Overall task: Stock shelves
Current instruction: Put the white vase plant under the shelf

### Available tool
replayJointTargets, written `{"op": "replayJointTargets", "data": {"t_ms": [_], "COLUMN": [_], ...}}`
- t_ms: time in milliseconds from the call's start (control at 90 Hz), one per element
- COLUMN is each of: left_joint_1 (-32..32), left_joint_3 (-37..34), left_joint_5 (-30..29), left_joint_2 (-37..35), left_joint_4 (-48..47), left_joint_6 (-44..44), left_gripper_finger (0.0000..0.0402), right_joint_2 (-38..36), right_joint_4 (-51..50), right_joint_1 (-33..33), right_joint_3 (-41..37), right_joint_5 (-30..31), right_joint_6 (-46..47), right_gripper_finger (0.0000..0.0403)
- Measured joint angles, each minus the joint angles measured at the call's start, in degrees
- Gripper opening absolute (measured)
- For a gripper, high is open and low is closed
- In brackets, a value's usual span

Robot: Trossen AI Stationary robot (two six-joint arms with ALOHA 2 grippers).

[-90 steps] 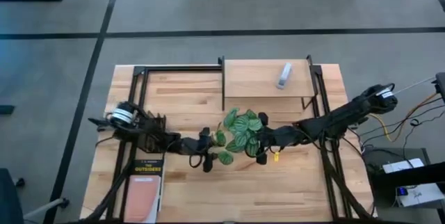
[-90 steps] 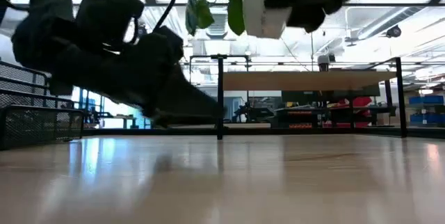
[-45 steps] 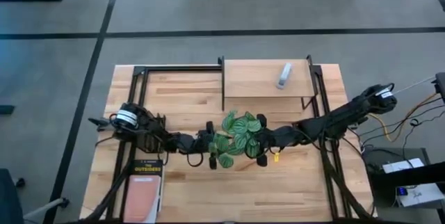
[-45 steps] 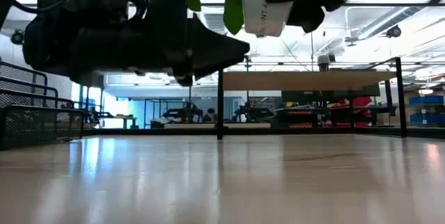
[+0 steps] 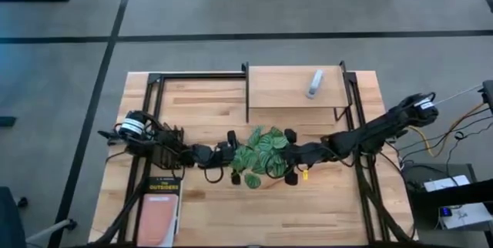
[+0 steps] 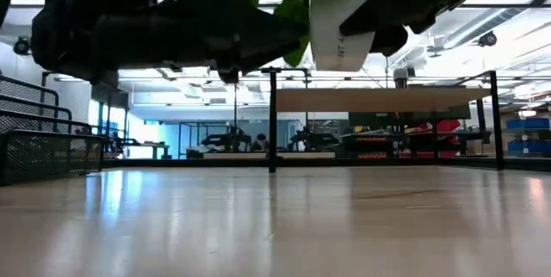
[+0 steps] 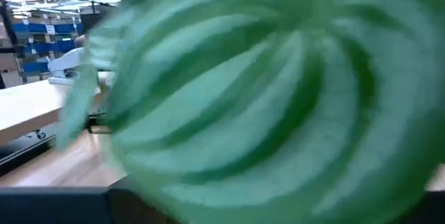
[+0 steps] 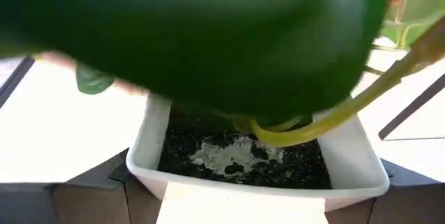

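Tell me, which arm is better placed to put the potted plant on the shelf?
The right. Its gripper already holds the white pot of the plant off the table, near the shelf. The left gripper only reaches it from the other side.

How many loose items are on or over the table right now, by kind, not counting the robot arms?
Potted plant, white pot, held up off the table: 1
Book, by the near left corner: 1
Light grey stapler-like item on the riser shelf: 1
Black mesh organizer, at the left: 1
Total: 4
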Motion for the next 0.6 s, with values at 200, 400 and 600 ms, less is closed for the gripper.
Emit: {"op": "replayJointTargets", "data": {"t_ms": [200,400,600], "left_joint_1": [1.55,2.35,2.41], "left_joint_3": [1.14,1.20,1.35], "left_joint_5": [7.74,9.29,13.03], "left_joint_2": [-0.58,-0.95,-1.12], "left_joint_4": [-8.21,-9.96,-10.65], "left_joint_6": [-6.60,-8.70,-8.53], "left_gripper_finger": [0.0218,0.0257,0.0297], "right_joint_2": [1.45,1.45,1.45], "right_joint_4": [-1.01,-1.29,-0.38], "right_joint_1": [0.13,0.04,0.02], "right_joint_3": [-0.13,-0.15,-0.13], "right_joint_5": [-1.34,-2.42,-4.03], "right_joint_6": [0.44,0.42,0.19], "right_gripper_finger": [0.0268,0.0268,0.0268]}}
